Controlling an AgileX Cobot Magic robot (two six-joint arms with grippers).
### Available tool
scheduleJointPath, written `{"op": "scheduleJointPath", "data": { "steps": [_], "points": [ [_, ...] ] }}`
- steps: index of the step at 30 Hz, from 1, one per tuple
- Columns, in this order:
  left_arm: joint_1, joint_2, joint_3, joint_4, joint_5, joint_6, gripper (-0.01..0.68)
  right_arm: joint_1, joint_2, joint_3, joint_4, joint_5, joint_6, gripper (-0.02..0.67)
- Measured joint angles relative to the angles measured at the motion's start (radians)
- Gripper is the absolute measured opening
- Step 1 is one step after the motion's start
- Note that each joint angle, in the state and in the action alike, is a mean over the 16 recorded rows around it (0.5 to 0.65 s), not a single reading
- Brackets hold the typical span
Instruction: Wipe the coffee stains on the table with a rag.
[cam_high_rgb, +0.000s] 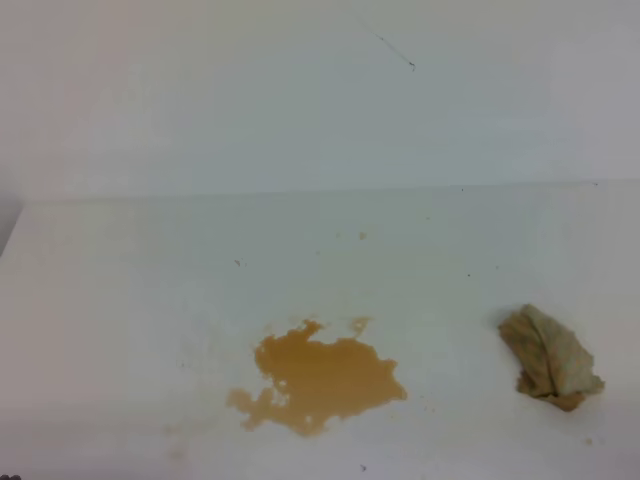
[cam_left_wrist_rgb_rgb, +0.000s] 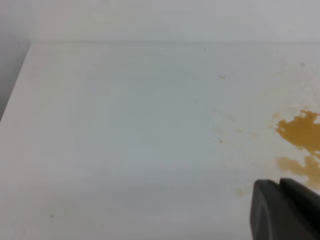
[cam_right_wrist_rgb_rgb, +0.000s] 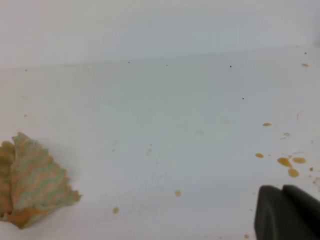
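a: one orange-brown liquid blotch of coffee stains (cam_high_rgb: 320, 385) lies on the wide plain white surface (cam_high_rgb: 130, 300), flat and glossy, with lobed edges and a paler lobe at its lower left. a small speck sits just off its upper right edge.

b: and the cloth?

a: the small wrinkled beige-tan rag (cam_high_rgb: 550, 358) is well apart from the blotch, off to the right in the high view, lumpy and folded, with brownish patches. nothing touches it.

b: what do the wrist views add?

a: the right wrist view shows the rag (cam_right_wrist_rgb_rgb: 32, 182) at the lower left, and up close its weave reads as wavy tan and pale green stripes with a zigzag edge, which the high view blurs out. it also shows scattered orange droplets at the right. the left wrist view catches only the blotch's edge (cam_left_wrist_rgb_rgb: 300, 132) at the right, with faint smears around it.

b: the tools?

a: neither shows in the high view. the left tool (cam_left_wrist_rgb_rgb: 287, 210) is a dark matte block at the lower right corner of its own view; i cannot tell whether its jaws are apart or together. the right tool (cam_right_wrist_rgb_rgb: 287, 212) is a similar dark shape with a thin seam, its jaws together on nothing.
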Motion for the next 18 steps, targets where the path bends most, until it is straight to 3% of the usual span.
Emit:
{"op": "scheduleJointPath", "data": {
  "steps": [18],
  "points": [
    [0.000,0.000,0.000,0.000,0.000,0.000,-0.002,0.000,0.000,0.000,0.000,0.000,0.000,-0.003]
  ]
}}
